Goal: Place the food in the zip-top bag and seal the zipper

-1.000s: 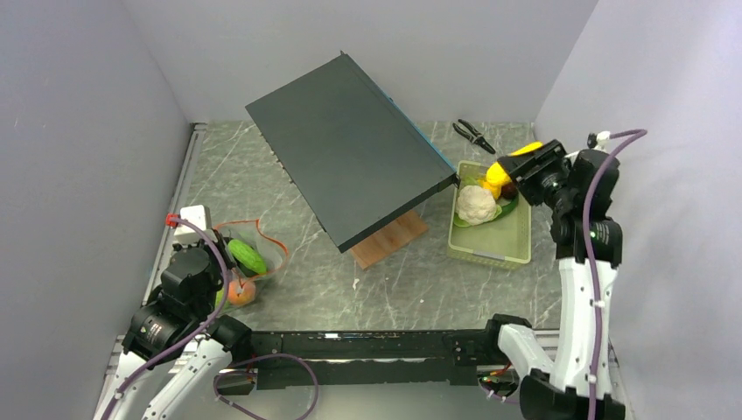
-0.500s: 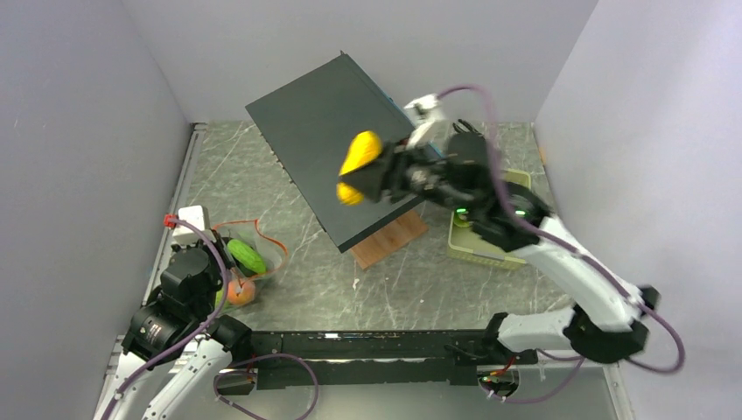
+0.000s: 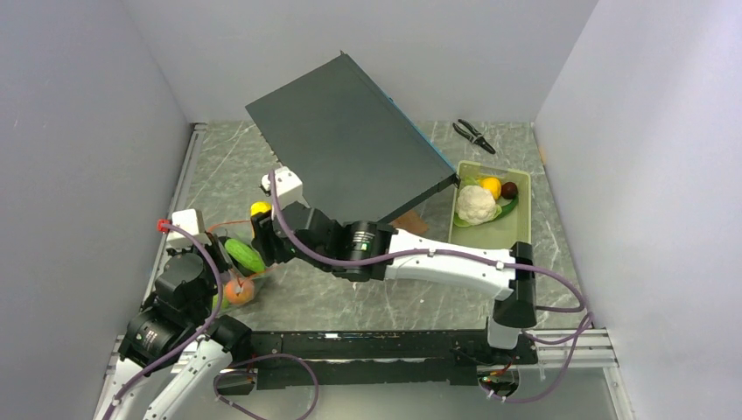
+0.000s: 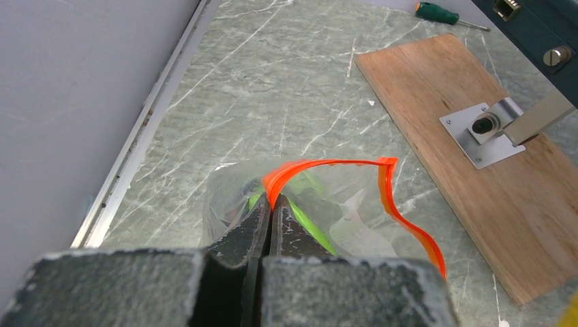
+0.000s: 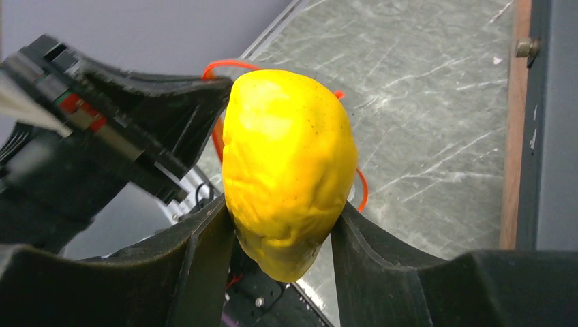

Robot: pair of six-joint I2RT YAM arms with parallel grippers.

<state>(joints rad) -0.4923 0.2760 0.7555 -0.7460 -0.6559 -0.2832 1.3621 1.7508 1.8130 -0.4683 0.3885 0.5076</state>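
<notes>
The zip-top bag (image 3: 249, 254) lies at the left with a green cucumber (image 3: 247, 256) and an orange (image 3: 238, 290) in it. My left gripper (image 4: 271, 204) is shut on the zipper (image 4: 320, 164) at the near lip, and the mouth gapes open. In the top view the left gripper (image 3: 219, 265) sits at the bag's near-left side. My right gripper (image 5: 283, 238) is shut on a yellow piece (image 5: 290, 163) and holds it over the bag's far edge, where the yellow piece (image 3: 260, 208) shows from above. White cauliflower (image 3: 475, 203), another yellow piece (image 3: 491, 186) and the eggplant (image 3: 509, 189) lie in the pale green tray (image 3: 516, 229).
A big dark slanted panel (image 3: 350, 166) stands mid-table on a wooden board (image 4: 470, 150), just right of the bag. Black pliers (image 3: 473, 134) lie at the back right. A green-handled screwdriver (image 4: 443, 12) lies behind the board. The left wall is close to the bag.
My right arm has swung from the tray across the table to the left, carrying the yellow piece to the bag. My left gripper has kept its hold on the zipper.
</notes>
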